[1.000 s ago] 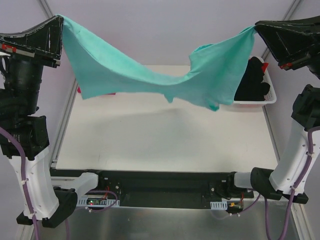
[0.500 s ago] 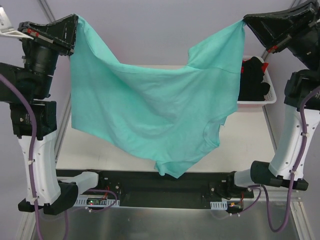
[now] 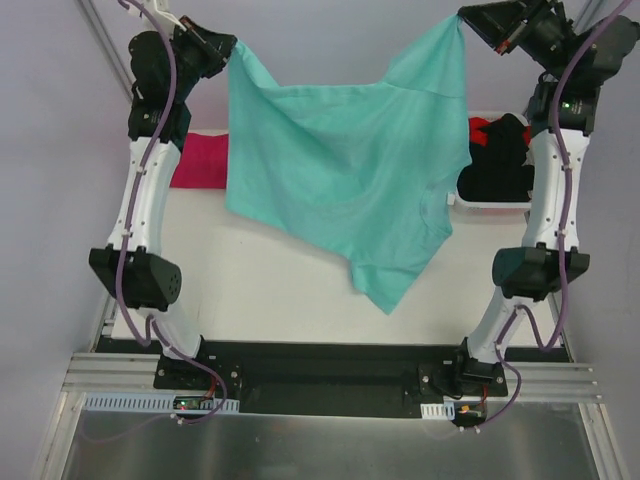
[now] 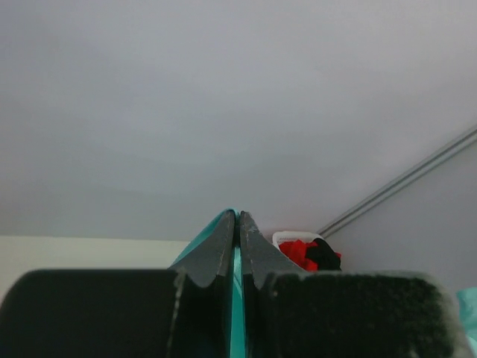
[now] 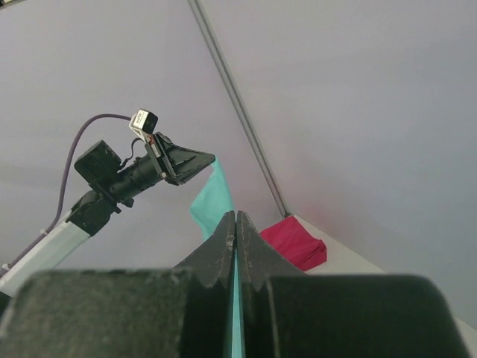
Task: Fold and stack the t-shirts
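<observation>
Our left hand [image 3: 232, 42] is pinched tight on one top corner of the teal t-shirt [image 3: 340, 170]. Its two fingers are pressed together with the cloth between them. Our right hand [image 3: 462, 20] is pinched tight on the other top corner in the same way. Both hands are high up. The teal t-shirt hangs spread out between them like a sheet, with its lowest tip pointing down. Under the teal t-shirt is the pale surface [image 3: 280, 290]. We cannot tell if the tip touches it. To the left of the teal t-shirt, a pink t-shirt [image 3: 200, 160] lies folded on the surface, partly hidden behind the hanging cloth. To the right of the teal t-shirt, a white basket [image 3: 490, 205] holds black clothes [image 3: 495, 165] and something red [image 3: 482, 125].
</observation>
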Motion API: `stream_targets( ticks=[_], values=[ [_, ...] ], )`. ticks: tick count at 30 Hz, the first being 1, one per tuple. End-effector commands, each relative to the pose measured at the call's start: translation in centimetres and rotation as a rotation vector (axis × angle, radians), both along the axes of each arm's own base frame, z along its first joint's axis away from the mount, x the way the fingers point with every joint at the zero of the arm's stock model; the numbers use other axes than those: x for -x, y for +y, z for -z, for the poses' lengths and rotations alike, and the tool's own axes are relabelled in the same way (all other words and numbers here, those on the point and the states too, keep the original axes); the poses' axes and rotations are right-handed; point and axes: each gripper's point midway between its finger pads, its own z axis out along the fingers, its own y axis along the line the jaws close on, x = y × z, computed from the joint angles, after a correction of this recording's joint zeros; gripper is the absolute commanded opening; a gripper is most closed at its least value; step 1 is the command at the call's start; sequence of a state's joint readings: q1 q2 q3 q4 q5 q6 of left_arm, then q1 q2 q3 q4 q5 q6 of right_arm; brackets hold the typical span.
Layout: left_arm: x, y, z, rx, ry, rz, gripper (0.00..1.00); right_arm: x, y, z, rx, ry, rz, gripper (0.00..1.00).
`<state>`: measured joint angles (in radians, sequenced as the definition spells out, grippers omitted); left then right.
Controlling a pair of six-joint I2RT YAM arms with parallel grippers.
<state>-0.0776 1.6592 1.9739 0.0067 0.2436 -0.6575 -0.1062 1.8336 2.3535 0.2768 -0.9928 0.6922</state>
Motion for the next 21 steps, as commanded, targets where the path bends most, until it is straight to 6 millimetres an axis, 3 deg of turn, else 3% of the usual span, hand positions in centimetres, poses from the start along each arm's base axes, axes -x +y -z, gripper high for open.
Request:
stream_targets(
  ticks=[1, 2, 4, 8, 10, 11, 13, 14, 15, 16, 17, 18, 19, 20, 21],
  values=[
    [-0.5, 0.0, -6.9, 0.084, -0.190, 0.052, 0.00, -0.4, -1.2, -3.5, -0.082, -0.133, 0.024, 0.01],
    [-0.7, 0.1, -7.9, 0.093, -0.218, 0.054, 0.00, -1.7, -1.6, -2.9, -0.101, -0.118, 0.027, 0.01],
    [-1.6, 0.7, -8.1, 0.141, -0.250, 0.061, 0.00, -2.2, -1.8, -2.9, -0.125, -0.128, 0.023, 0.01],
    [-1.1, 0.5, -8.9, 0.160, -0.294, 0.131, 0.00, -1.6, -1.6, -2.9, -0.111, -0.156, 0.008, 0.01],
    [0.6, -0.5, -9.6, 0.150, -0.319, 0.207, 0.00, 0.3, -1.2, -3.7, -0.091, -0.195, -0.009, 0.01],
    [0.5, -1.0, -8.4, 0.152, -0.292, 0.232, 0.00, 0.2, -1.1, -3.1, -0.088, -0.182, -0.013, 0.01],
    [3.1, -1.0, -9.7, 0.154, -0.346, 0.244, 0.00, 2.5, -0.4, -3.9, -0.058, -0.223, -0.033, 0.01],
    [2.4, -0.9, -7.0, 0.163, -0.287, 0.232, 0.00, 2.4, -0.2, -3.2, -0.051, -0.198, -0.041, 0.01],
    [5.0, -0.8, -8.4, 0.155, -0.333, 0.227, 0.00, 4.1, 0.4, -3.5, -0.032, -0.221, -0.061, 0.01],
    [5.6, -0.6, -7.9, 0.145, -0.336, 0.214, 0.00, 4.5, 0.7, -3.0, -0.023, -0.206, -0.072, 0.01],
    [5.1, -0.3, -5.3, 0.155, -0.288, 0.193, 0.00, 4.7, 1.0, -2.3, -0.002, -0.199, -0.078, 0.01],
    [6.9, -0.3, -5.7, 0.151, -0.306, 0.193, 0.00, 3.5, 1.7, 1.0, 0.017, -0.106, -0.120, 0.01],
    [7.3, -0.3, -4.8, 0.132, -0.295, 0.190, 0.00, 5.4, 2.1, 1.2, 0.029, -0.114, -0.136, 0.01],
    [6.7, -0.3, -1.7, 0.130, -0.226, 0.179, 0.00, 5.6, 2.3, 2.7, 0.029, -0.082, -0.147, 0.01],
    [7.8, -0.3, -1.2, 0.128, -0.218, 0.180, 0.00, 4.2, 2.8, 8.1, 0.025, 0.047, -0.169, 0.01]
  ],
)
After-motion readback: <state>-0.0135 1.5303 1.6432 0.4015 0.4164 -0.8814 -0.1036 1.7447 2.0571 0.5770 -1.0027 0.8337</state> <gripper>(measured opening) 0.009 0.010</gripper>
